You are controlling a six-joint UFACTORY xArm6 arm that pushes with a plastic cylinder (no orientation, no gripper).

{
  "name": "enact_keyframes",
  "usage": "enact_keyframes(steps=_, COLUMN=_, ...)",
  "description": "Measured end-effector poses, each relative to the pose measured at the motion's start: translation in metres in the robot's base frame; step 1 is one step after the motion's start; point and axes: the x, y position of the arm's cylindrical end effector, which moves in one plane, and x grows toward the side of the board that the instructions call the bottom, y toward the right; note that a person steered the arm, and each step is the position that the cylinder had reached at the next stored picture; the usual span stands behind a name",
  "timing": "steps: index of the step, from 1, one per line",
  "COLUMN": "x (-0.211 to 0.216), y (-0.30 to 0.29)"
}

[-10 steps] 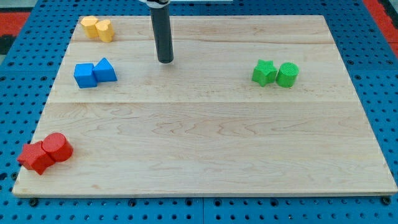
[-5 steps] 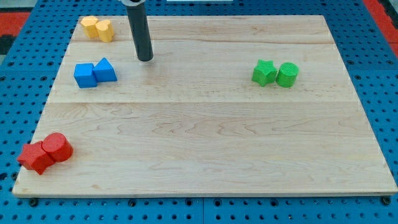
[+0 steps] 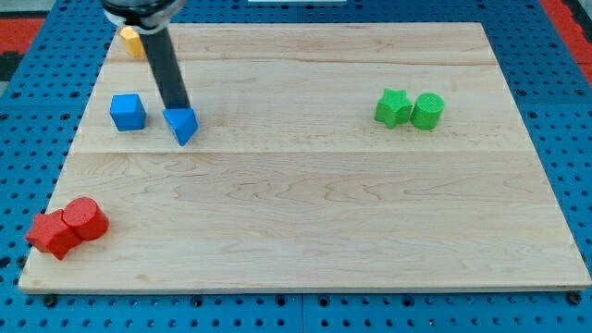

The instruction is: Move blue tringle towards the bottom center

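Observation:
The blue triangle (image 3: 182,125) lies on the wooden board (image 3: 305,213) at the upper left, a short gap to the right of the blue cube (image 3: 128,112). My tip (image 3: 176,106) touches the triangle's top-left edge. The rod rises from it toward the view's top left.
A yellow block (image 3: 130,41) at the top left is partly hidden by the rod. A green star (image 3: 393,107) and a green cylinder (image 3: 427,110) sit at the right. A red star and a red cylinder (image 3: 85,218) sit at the bottom left.
My tip moved left and down, reached the blue triangle and pushed it down and to the right, away from the blue cube. The rod now covers the yellow heart.

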Motion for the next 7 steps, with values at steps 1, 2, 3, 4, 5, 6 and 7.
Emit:
enact_keyframes(steps=1, x=0.015, y=-0.008)
enact_keyframes(steps=2, x=0.035, y=-0.028)
enact_keyframes(steps=3, x=0.060, y=-0.005)
enact_keyframes(steps=4, x=0.089, y=0.020)
enact_keyframes(steps=5, x=0.104, y=0.028)
enact_keyframes(steps=6, x=0.117, y=0.028)
enact_keyframes(steps=7, x=0.153, y=0.074)
